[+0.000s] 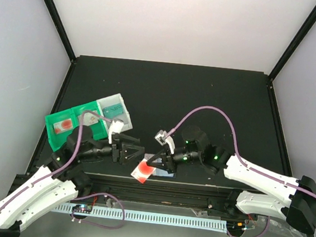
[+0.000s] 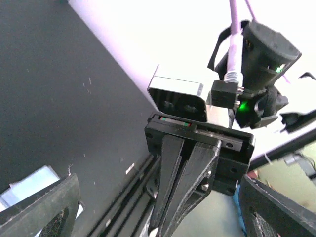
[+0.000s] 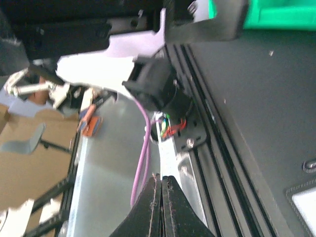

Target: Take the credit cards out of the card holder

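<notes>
The right tool [image 1: 151, 167], pinched on the flat red plastic card [image 1: 142, 171], should draw it level away from the small grey-and-blue folding card holder [image 3: 302, 198] toward the wide-spread left tool [image 1: 136, 150].

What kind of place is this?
Probably a robotics lab test bench: left arm and right arm bolted to a black table, blank walls boxing it in, the right gripper pinching a red card.

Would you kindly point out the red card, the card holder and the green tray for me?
red card [image 1: 142, 172]: top view, its face.
card holder [image 3: 306, 212]: right wrist view, pale inner panel.
green tray [image 1: 53, 128]: top view, left rim.
</notes>
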{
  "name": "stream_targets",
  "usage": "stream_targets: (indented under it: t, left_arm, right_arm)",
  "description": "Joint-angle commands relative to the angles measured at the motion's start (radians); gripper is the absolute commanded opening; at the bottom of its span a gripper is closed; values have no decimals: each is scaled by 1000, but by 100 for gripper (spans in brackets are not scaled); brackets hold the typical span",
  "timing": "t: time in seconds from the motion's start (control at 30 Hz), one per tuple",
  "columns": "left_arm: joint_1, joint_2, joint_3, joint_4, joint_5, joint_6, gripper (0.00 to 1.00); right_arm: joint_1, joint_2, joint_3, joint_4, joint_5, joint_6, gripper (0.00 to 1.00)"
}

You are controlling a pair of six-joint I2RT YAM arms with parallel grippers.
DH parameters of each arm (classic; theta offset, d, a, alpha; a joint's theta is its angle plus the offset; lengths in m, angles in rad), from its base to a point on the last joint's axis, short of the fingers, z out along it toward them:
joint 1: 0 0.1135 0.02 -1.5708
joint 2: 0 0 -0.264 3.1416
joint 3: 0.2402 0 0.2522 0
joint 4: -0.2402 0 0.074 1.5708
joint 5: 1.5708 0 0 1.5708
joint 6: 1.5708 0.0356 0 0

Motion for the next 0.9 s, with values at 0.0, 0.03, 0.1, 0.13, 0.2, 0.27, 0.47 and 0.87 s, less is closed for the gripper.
stream_targets:
  t: [0.0,0.03,0.1,0.13,0.2,0.27,0.47,0.87]
  left_arm:
    - [5,-86,23,9,-194,-100,91]
    - [5,-98,24,5,-207,-108,92]
    - [5,-118,31,-12,-237,-129,94]
    - [5,-127,32,-19,-248,-144,95]
    - [5,-145,26,-16,-258,-172,96]
    - [5,-165,15,-5,-263,-194,97]
    - [5,-209,-4,-16,-292,-208,97]
    - [5,-231,-53,54,-306,-306,94]
  right_arm:
    - [-6,-31,-27,231,140,221,1]
    - [-7,-25,-25,246,165,257,1]
    - [-6,-13,-17,262,216,314,1]
    - [-6,-14,-19,282,246,346,1]
    - [-6,-21,-24,318,316,401,1]
    - [-6,-28,-16,339,377,439,1]
    - [-6,-33,53,269,536,462,1]
    - [-5,-70,-1,503,615,557,1]
